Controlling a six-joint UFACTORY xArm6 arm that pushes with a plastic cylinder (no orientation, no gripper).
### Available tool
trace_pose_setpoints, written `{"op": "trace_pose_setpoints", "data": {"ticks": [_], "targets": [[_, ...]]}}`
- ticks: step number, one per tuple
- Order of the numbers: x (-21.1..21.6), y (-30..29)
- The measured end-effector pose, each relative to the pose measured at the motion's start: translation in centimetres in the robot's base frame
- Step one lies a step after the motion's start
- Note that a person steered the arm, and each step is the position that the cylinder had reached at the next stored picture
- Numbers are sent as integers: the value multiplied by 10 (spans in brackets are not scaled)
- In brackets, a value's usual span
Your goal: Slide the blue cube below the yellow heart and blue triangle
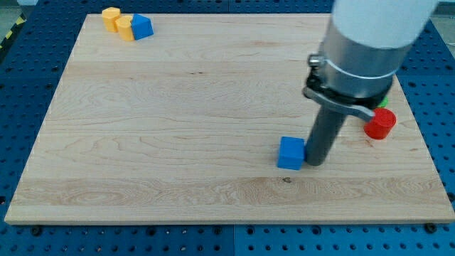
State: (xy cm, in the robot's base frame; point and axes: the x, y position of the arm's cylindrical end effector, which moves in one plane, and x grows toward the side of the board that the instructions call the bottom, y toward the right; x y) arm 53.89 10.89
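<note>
The blue cube [290, 153] lies on the wooden board [178, 107], right of centre toward the view's bottom. My tip [315, 163] stands right against the cube's right side. At the view's top left a yellow heart [124, 28] sits between a blue triangle [142, 26] on its right and another yellow block [110, 16] on its upper left. All three are far from the cube and the tip.
A red cylinder [380, 123] stands near the board's right edge, just right of the rod. A green block [384, 102] peeks out behind the arm above it. The arm's large grey and white body [370, 43] covers the upper right of the board.
</note>
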Motion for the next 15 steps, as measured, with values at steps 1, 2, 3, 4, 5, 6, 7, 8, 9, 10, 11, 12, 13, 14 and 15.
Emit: {"op": "trace_pose_setpoints", "data": {"ticks": [1,2,3,4,5,6,7,8,9,10,11,12,13,14,15], "targets": [[1,-41],[3,-81],[3,-124],[3,-166],[-5,-188],[-28,-196],[-32,-222],[-34,-248],[-44,-265],[-72,-269],[-108,-269],[-144,-269],[-179,-269],[-201,-269],[-201,-261]]}}
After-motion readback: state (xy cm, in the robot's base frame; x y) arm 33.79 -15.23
